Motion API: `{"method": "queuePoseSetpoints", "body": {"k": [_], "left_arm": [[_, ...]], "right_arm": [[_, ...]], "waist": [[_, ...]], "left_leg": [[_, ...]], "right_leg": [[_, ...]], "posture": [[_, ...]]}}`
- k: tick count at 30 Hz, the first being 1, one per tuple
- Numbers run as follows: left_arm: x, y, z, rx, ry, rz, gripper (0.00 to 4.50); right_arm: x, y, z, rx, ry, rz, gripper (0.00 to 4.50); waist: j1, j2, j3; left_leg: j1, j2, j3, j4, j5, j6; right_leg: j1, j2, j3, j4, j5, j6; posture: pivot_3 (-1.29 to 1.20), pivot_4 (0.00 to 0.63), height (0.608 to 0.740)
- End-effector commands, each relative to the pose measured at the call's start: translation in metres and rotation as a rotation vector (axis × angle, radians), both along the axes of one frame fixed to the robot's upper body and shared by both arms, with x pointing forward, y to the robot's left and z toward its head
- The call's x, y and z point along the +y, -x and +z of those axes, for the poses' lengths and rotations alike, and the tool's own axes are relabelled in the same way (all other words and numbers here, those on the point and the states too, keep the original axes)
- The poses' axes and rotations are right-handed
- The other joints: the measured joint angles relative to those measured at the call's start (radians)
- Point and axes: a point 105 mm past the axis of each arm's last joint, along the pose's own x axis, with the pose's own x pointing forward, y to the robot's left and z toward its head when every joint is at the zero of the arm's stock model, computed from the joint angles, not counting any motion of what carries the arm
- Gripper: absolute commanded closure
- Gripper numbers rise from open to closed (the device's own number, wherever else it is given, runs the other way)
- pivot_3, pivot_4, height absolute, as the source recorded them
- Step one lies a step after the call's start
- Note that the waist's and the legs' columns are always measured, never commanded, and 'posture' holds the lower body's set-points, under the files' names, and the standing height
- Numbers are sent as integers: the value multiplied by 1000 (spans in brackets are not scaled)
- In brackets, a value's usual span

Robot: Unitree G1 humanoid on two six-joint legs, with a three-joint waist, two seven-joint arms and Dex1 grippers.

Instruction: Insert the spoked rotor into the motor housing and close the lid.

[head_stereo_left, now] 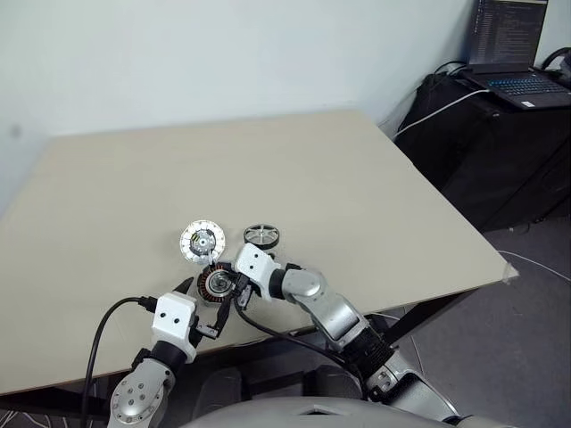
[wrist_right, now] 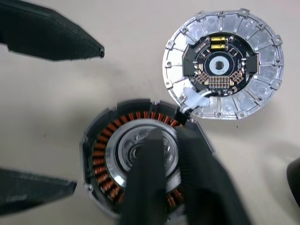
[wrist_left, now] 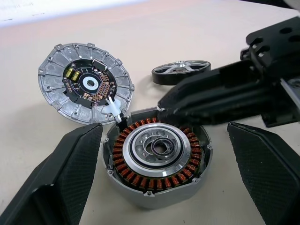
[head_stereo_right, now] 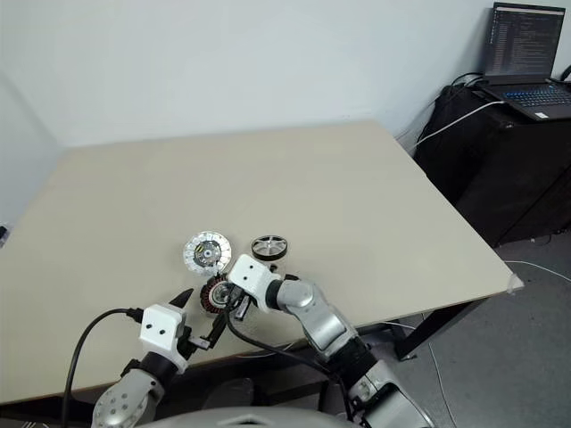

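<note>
The motor housing (wrist_left: 157, 159), a dark-rimmed puck with copper windings around a grey centre, sits near the table's front edge. Just behind it lies the lid (wrist_left: 84, 84), pale-segmented face and circuit board up, with a short white connector joining it to the housing. The spoked rotor (head_stereo_left: 261, 235) lies flat to the right of the lid, apart from both. My left gripper (head_stereo_left: 205, 301) is open, one finger on each side of the housing without touching it. My right gripper (wrist_right: 171, 133) is shut with nothing in it, its tips over the housing's top near the far rim.
The beige table (head_stereo_left: 357, 178) stretches far back and to both sides. Its front edge runs close to the housing. A black cabinet with an open laptop (head_stereo_left: 513, 53) and cables stands off the table's back right corner.
</note>
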Motion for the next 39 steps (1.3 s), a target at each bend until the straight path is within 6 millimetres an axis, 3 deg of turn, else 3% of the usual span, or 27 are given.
{"method": "queuePoseSetpoints", "body": {"k": [1,9,12,24,29,39], "left_arm": [[0,-2,4,-34,10,-7,0],[-4,0,-5,-5,9,-50,0],[-6,-1,-4,-12,12,-57,535],[-20,-10,17,-47,29,-137,4454],[-18,-23,18,3,-9,-127,4483],[-11,-38,11,163,-16,-147,4483]], "right_arm": [[6,4,13,-34,10,49,4469],[-2,4,14,-31,37,27,4469],[-7,3,19,-29,12,-1,4500],[-77,-4,29,-13,-77,-311,4500],[-96,3,25,23,-87,-396,4500],[-100,2,24,35,-117,-468,4500]], "waist": [[0,0,0],[1,-1,1],[2,-1,1],[9,-1,6],[7,-1,8],[8,-2,8]], "left_leg": [[0,0,0,0,0,0],[0,0,0,0,0,0],[0,0,0,0,0,0],[-1,0,0,0,0,0],[-1,0,-1,0,0,0],[-1,0,-1,0,0,0]], "right_leg": [[0,0,0,0,0,0],[0,0,0,0,0,0],[0,0,0,0,0,0],[-1,-1,0,-1,0,0],[-1,0,0,-1,0,0],[0,1,0,-1,0,0]], "posture": [[0,0,740],[0,0,740],[0,0,740],[0,0,740],[0,0,740],[0,0,740]]}}
